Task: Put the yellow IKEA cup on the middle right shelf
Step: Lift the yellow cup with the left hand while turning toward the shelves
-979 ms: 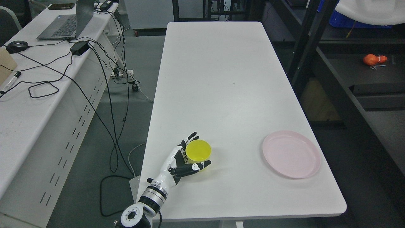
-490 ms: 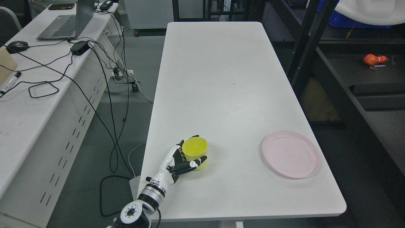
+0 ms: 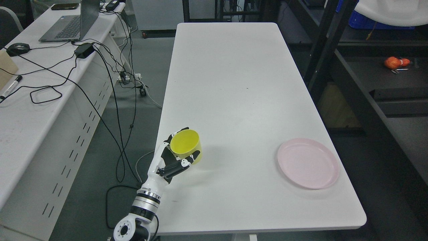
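The left hand (image 3: 174, 160) was wrapped around the yellow cup (image 3: 186, 146), its black fingers (image 3: 187, 161) curled across the cup's near side and others showing behind the rim. The cup sat tilted in that grip, mouth turned up, near the left edge of the white tabletop (image 3: 240, 83); it was clear of the surface. Well apart to the right lay 1 pink plate (image 3: 308, 163). Beyond the tabletop's right side stood a dark shelf (image 3: 394, 83) with 1 orange object (image 3: 394, 62) on it.
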`<state>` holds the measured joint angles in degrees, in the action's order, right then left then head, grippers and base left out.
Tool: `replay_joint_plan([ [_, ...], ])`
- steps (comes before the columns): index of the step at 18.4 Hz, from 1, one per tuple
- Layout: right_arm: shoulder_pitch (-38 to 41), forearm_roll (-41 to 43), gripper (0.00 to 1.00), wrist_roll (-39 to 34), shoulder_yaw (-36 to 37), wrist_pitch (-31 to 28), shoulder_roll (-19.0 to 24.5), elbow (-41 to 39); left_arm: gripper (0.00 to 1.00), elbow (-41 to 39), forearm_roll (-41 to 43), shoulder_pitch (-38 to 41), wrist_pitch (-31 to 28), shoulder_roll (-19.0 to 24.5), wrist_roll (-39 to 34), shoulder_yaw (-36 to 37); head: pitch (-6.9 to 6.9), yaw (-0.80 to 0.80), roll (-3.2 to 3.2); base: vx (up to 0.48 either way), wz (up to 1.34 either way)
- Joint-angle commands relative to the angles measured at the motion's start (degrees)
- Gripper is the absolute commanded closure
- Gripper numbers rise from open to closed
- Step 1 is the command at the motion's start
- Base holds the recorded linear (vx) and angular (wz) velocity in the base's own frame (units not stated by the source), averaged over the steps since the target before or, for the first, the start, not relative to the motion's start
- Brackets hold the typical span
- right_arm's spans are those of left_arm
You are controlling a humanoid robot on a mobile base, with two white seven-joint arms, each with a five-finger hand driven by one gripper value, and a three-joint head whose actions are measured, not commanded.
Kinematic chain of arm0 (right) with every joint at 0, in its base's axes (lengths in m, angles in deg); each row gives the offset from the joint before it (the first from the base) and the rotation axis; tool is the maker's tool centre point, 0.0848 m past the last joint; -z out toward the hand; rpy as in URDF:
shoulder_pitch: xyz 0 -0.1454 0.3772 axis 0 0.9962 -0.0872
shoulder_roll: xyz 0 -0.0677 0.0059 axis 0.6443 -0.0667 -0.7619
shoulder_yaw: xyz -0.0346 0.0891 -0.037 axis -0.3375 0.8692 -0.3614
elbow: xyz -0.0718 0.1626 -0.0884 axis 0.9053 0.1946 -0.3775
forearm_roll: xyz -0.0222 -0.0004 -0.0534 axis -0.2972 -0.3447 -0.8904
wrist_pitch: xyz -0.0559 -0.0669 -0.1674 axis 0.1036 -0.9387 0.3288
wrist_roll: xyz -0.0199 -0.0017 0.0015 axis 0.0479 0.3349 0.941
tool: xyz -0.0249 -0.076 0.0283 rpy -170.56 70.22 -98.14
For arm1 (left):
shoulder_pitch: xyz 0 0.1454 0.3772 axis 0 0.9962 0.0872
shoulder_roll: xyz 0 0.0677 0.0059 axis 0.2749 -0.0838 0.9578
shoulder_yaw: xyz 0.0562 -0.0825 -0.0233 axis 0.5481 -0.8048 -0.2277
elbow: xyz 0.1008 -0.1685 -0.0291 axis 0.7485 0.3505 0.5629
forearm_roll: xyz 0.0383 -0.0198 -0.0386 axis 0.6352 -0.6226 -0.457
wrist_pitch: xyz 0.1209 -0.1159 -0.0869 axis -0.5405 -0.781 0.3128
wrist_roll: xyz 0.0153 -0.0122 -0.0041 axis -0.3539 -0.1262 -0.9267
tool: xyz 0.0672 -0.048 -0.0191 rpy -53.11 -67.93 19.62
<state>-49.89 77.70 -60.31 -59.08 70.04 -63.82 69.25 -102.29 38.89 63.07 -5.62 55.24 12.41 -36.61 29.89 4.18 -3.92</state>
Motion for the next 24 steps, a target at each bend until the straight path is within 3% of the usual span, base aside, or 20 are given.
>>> replay_joint_plan([
  [1, 0.79, 1.41, 0.01, 0.05, -0.97, -0.02, -1.00, 0.00, 1.00, -15.64, -0.57, 1.92, 1.30, 1.00, 0.05, -6.26, 0.00, 0.00, 0.00, 0.007, -0.01],
  [10, 0.79, 1.41, 0.01, 0.05, -0.97, -0.02, -1.00, 0.00, 0.99, -16.97, -0.57, 2.54, 3.67, 1.00, -0.03, -6.09, 0.00, 0.00, 0.00, -0.036, -0.01],
  [24, 0.79, 1.41, 0.01, 0.05, -0.97, -0.02, -1.00, 0.00, 0.99, -16.97, -1.80, 2.19, 4.72, 1.00, -0.03, -5.47, 0.00, 0.00, 0.00, -0.169, -0.20],
])
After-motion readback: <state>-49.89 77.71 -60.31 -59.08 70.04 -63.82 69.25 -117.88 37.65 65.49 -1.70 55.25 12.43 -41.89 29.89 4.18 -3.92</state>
